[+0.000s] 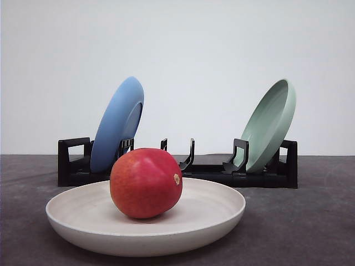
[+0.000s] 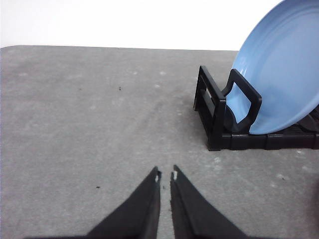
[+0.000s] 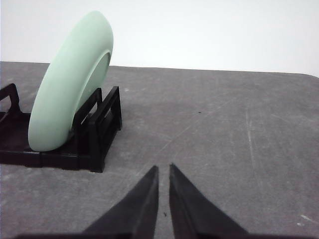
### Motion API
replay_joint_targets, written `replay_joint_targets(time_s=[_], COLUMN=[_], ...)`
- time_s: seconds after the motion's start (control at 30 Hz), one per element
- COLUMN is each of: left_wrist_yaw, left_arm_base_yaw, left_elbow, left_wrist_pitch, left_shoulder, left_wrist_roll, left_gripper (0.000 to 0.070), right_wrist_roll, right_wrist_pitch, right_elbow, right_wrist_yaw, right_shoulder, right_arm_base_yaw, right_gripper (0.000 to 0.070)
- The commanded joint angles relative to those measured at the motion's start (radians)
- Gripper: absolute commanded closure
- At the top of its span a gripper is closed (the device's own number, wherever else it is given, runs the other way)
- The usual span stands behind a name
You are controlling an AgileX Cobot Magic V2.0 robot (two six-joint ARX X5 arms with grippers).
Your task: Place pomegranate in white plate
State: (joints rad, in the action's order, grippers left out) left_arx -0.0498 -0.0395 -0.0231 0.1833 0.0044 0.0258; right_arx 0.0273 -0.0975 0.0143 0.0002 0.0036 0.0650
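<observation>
Dark grey speckled table (image 1: 310, 221), bare around both arms. Long black slotted dish rack (image 1: 211, 172) at the back, holding tilted matte blue round plate (image 1: 117, 123) on left end, tilted pale green round plate (image 1: 272, 124) on right end. Wide shallow off-white round plate (image 1: 222, 213) in front, flat on table. Smooth red-orange round pomegranate (image 1: 145, 182) resting inside it, just left of centre, tan stem nub facing right. Left gripper (image 2: 165, 175) fingers nearly together, empty, over bare table beside rack's blue-plate end. Right gripper (image 3: 163, 168) same, near green-plate end. Fruit well apart from both; nearer arm not determinable. Placement judged done.
</observation>
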Motion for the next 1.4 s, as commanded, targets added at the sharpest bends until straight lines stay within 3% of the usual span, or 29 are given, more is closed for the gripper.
replay_joint_targets(time_s=[0.0, 1.37], left_wrist_yaw=[0.005, 0.005], left_arm_base_yaw=[0.000, 0.000], left_elbow=[0.011, 0.011], left_wrist_pitch=[0.003, 0.003], left_shoulder=[0.000, 0.000], left_wrist_roll=[-0.008, -0.008], left_gripper=[0.0684, 0.0684], right_wrist_roll=[0.010, 0.010], right_wrist_pitch=[0.008, 0.008], right_elbow=[-0.004, -0.004], right_wrist_yaw=[0.001, 0.001], right_shoulder=[0.000, 0.000], right_arm_base_yaw=[0.001, 0.001], right_gripper=[0.0666, 0.0666])
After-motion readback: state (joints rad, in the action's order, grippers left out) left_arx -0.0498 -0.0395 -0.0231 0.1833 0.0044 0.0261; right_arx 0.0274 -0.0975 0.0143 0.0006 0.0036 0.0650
